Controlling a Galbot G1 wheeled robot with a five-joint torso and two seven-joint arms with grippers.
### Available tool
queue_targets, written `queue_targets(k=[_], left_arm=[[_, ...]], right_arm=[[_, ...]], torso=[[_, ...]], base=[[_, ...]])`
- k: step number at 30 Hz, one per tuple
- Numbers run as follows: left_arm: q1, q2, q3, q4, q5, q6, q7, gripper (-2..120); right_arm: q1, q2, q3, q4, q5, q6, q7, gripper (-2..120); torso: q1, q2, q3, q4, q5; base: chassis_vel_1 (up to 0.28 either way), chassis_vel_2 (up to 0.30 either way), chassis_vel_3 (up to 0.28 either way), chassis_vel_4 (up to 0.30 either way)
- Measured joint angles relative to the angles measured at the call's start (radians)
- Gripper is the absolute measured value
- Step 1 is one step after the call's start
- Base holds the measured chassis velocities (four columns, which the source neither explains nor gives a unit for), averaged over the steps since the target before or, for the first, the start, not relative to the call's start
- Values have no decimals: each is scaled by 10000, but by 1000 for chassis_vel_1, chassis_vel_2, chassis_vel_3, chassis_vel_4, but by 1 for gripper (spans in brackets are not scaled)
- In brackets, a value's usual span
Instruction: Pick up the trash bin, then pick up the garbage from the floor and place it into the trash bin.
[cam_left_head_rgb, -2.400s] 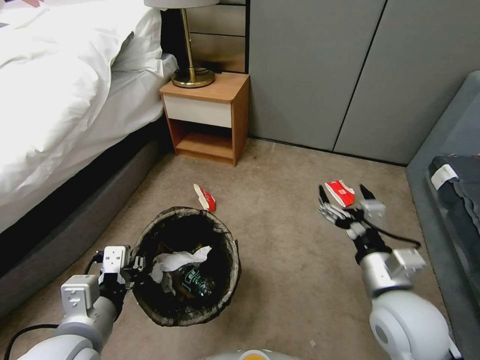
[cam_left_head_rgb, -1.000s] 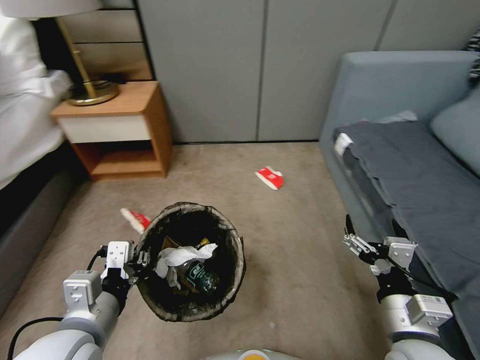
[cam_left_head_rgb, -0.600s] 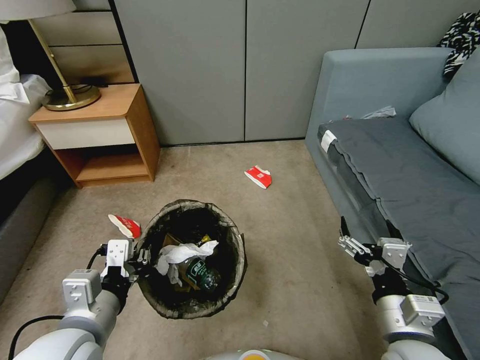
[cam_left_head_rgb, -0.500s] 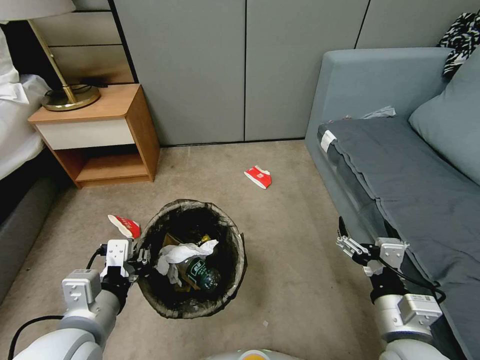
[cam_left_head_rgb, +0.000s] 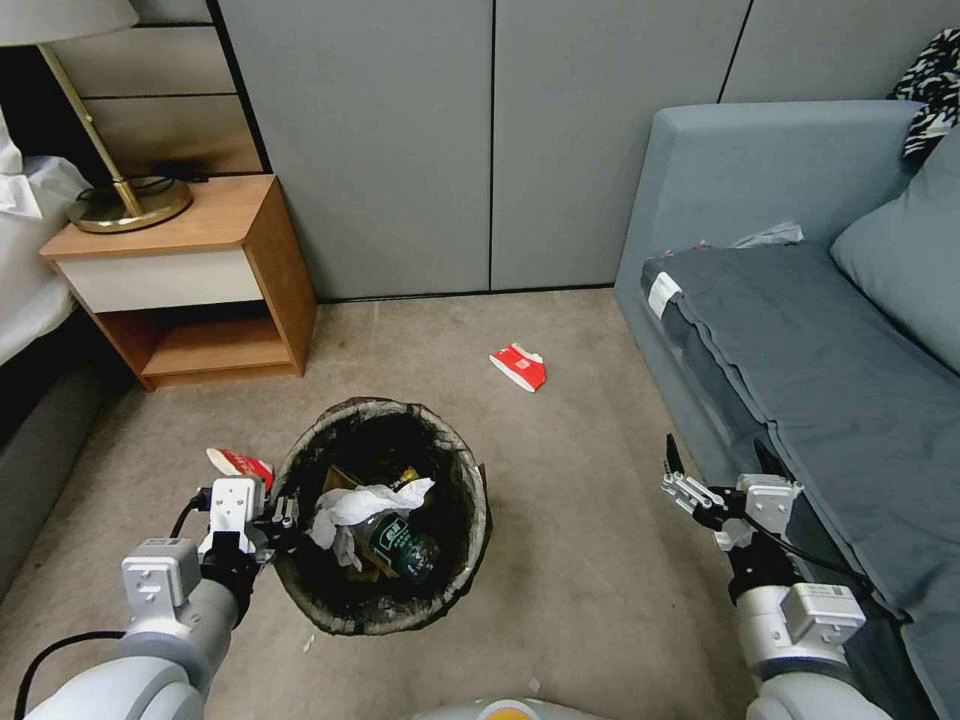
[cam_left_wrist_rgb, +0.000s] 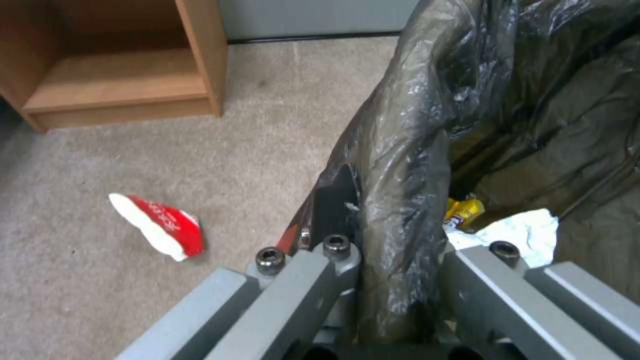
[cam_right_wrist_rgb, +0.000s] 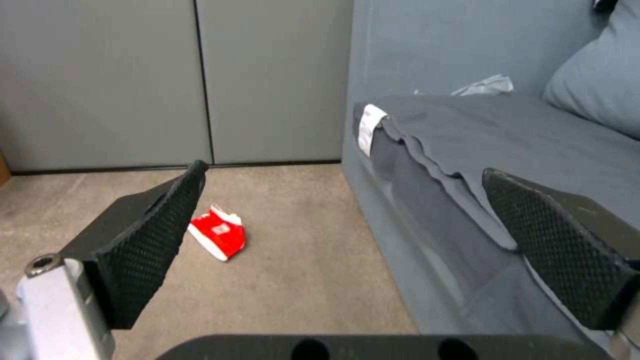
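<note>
The sofa (cam_left_head_rgb: 800, 330) stands to the right of the bin, the bedside cabinet (cam_left_head_rgb: 190, 280) to its far left, and the carpet (cam_left_head_rgb: 560, 520) lies between them.

The bin (cam_left_head_rgb: 385, 515) is held off the carpet at its left rim by the left gripper (cam_left_head_rgb: 275, 520), whose fingers are clamped on the bag-lined rim. The first step, lifting the bin, is judged complete. Inside the bin are seen a crumpled tissue (cam_left_head_rgb: 365, 503), a bottle with a green label (cam_left_head_rgb: 400, 548) and a yellow wrapper (cam_left_wrist_rgb: 463, 210); collection is therefore judged partly done.

Two crushed red-and-white cups are left on the carpet. One cup (cam_left_head_rgb: 519, 366) lies well beyond the bin, toward the sofa. The other cup (cam_left_head_rgb: 240, 465) lies just beside the bin's left rim.

The right gripper (cam_left_head_rgb: 715, 470) is held to the right of the bin, close beside the sofa, with its fingers apart and nothing between them.

The clamp on the rim is shown closely in the left wrist view, with the near cup (cam_left_wrist_rgb: 160, 226) beyond it. In the right wrist view, the far cup (cam_right_wrist_rgb: 219, 237) is framed between the spread fingers (cam_right_wrist_rgb: 143, 235).
</note>
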Motion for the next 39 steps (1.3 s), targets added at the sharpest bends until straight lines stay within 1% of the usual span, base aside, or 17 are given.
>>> queue_targets(k=[39], left_arm=[[79, -13, -53, 0, 19, -5, -14, 0]], right_arm=[[189, -170, -322, -199, -21, -75, 238, 100]], torso=[[-1, 0, 0, -1, 0]], base=[[-105, 103, 102, -99]])
